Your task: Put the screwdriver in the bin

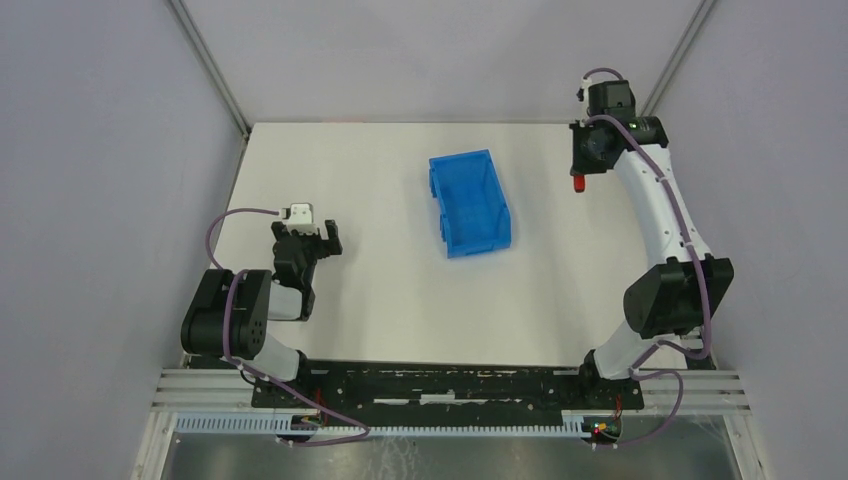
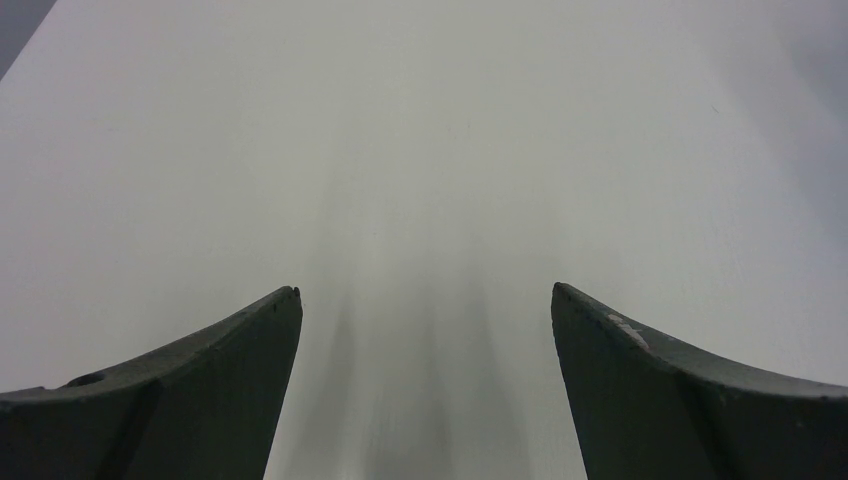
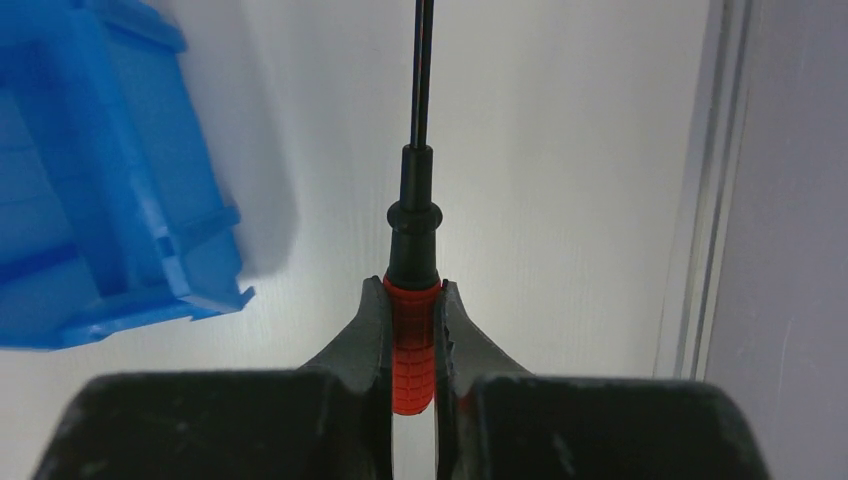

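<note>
The blue bin (image 1: 470, 202) stands on the white table, a little right of centre; its corner shows at the left of the right wrist view (image 3: 90, 190). My right gripper (image 3: 412, 290) is shut on the red handle of the screwdriver (image 3: 412, 340), whose black shaft points away from the camera. In the top view this gripper (image 1: 580, 170) is at the far right of the table, right of the bin, with the red handle end (image 1: 578, 184) showing below it. My left gripper (image 1: 315, 238) is open and empty at the near left, its fingers (image 2: 230, 380) wide apart over bare table.
The enclosure's grey walls and a metal frame post (image 3: 700, 200) stand close to the right gripper's right side. The table's right edge (image 1: 640, 240) runs under the right arm. The arm bases sit at the near edge.
</note>
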Controlling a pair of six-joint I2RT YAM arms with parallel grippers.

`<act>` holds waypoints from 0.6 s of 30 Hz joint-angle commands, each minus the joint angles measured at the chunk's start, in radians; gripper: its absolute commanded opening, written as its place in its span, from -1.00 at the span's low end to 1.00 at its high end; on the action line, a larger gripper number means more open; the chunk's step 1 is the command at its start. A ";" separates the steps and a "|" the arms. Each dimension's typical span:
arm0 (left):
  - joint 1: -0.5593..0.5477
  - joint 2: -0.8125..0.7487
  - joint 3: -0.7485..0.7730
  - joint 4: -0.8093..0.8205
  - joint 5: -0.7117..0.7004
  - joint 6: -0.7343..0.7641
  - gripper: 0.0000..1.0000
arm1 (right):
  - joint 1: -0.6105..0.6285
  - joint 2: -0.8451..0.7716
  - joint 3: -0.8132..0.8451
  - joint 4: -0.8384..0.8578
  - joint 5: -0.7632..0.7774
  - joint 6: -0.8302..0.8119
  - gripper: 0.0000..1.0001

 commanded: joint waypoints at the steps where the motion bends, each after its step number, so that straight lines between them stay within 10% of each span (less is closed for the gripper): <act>1: 0.007 0.002 0.015 0.050 0.001 -0.016 1.00 | 0.194 0.028 0.102 -0.012 0.002 0.080 -1.00; 7: 0.007 0.002 0.015 0.049 0.001 -0.016 1.00 | 0.457 0.181 0.230 0.074 -0.002 0.091 -1.00; 18: 0.007 0.002 0.015 0.050 0.001 -0.016 1.00 | 0.526 0.378 0.042 0.249 0.064 0.043 -1.00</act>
